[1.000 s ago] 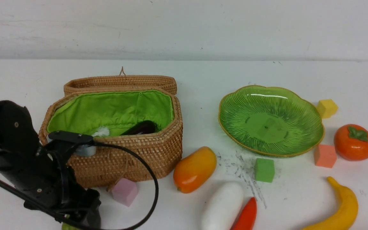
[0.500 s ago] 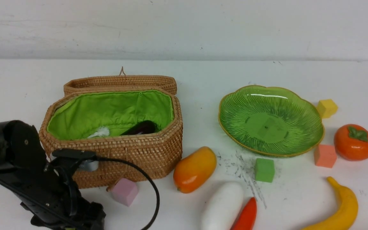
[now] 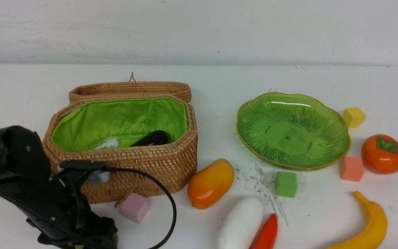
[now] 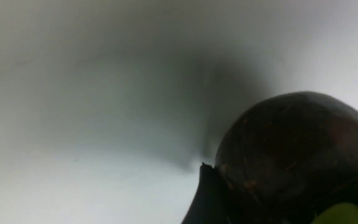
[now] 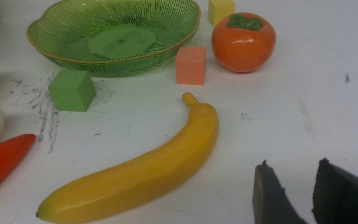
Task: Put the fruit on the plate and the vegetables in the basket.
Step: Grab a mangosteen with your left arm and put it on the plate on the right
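Showing one finger [image 4: 204,196] touching the dark purple mangosteen [image 4: 291,149], the left claw [image 3: 88,237], lower left of the front frame, hides whether it grips. The right claw [image 5: 294,171] stands partway open, empty, near the banana [image 3: 366,226], lower right.

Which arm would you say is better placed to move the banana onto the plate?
Right. The right gripper is open, empty and close to the banana, with the plate just beyond; the left arm is low by the basket.

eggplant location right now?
Front view: the eggplant lies inside the open basket, toward its right end on the green lining, left of the plate.
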